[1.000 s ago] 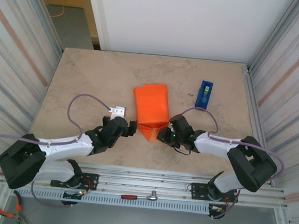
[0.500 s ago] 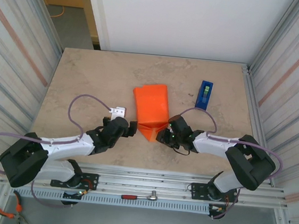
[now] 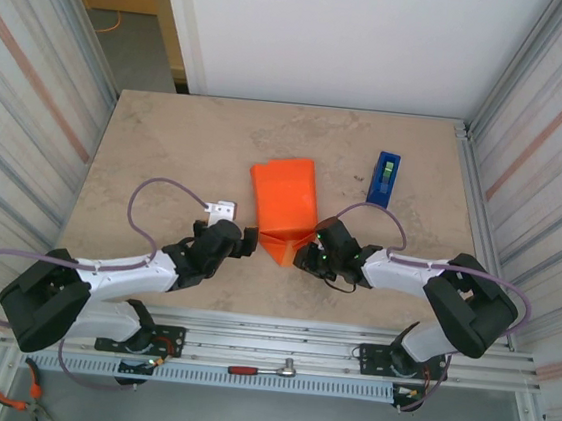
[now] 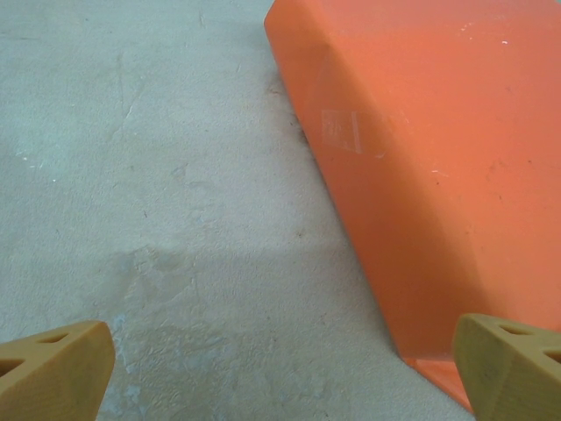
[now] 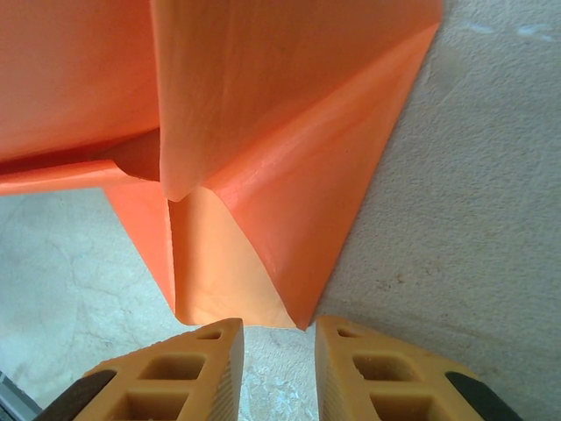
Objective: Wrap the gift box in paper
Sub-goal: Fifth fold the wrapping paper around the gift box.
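the gift box (image 3: 285, 196), sheathed in the paper (image 4: 438, 158), lies mid-table (image 3: 167, 148), long axis running far edge to near edge. its pointed end flap (image 5: 263, 254) sits just ahead of the right gripper (image 5: 279, 340), whose jaws stand a narrow slit apart and empty (the arm lined up on it). the left gripper (image 4: 280, 367) gapes wide, holding nothing, beside the box's left flank.

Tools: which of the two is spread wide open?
The left tool, alongside the paper: its fingertips sit far apart at the wrist view's bottom corners. The right tool, at the paper's folded tip, shows a narrow gap.
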Motion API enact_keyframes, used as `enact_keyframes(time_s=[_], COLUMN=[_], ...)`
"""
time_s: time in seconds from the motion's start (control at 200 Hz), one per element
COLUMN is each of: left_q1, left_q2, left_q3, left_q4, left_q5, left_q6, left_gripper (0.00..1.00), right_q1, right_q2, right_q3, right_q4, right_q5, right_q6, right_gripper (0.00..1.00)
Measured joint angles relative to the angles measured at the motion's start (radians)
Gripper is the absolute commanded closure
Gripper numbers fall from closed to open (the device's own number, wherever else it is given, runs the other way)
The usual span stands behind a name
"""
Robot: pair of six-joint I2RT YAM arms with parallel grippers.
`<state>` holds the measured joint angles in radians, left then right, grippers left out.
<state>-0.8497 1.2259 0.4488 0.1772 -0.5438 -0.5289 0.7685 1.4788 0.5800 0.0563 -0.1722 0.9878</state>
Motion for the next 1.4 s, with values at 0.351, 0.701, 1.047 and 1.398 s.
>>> enact_keyframes(time_s=[0.351, 0.701, 1.047, 1.398], left_q1=[0.000, 0.000, 0.000, 0.000], left_q2=[0.000, 0.000, 0.000, -0.004], left_q3=[-0.001, -0.001, -0.001, -0.015], left_q4=[0.000, 0.000, 0.000, 0.000], left_q5=[0.003, 0.003, 0.005, 0.010], left_q6=[-0.017, -0.023, -0.026, -0.026], left_gripper=[0.01, 0.01, 0.01, 0.01], right_q1=[0.003, 0.025, 0.057, 0.064], right_q2=[0.000, 0.000, 0.028, 0.059], right_q3=[0.000, 0.000, 0.082, 0.096], right_q4=[-0.005, -0.035, -0.114, -0.133], right_q5=[0.014, 0.042, 0.102, 0.129], right_q6=[0.000, 0.001, 0.000, 0.003], right_gripper=[0.74, 0.73, 0.74, 0.78])
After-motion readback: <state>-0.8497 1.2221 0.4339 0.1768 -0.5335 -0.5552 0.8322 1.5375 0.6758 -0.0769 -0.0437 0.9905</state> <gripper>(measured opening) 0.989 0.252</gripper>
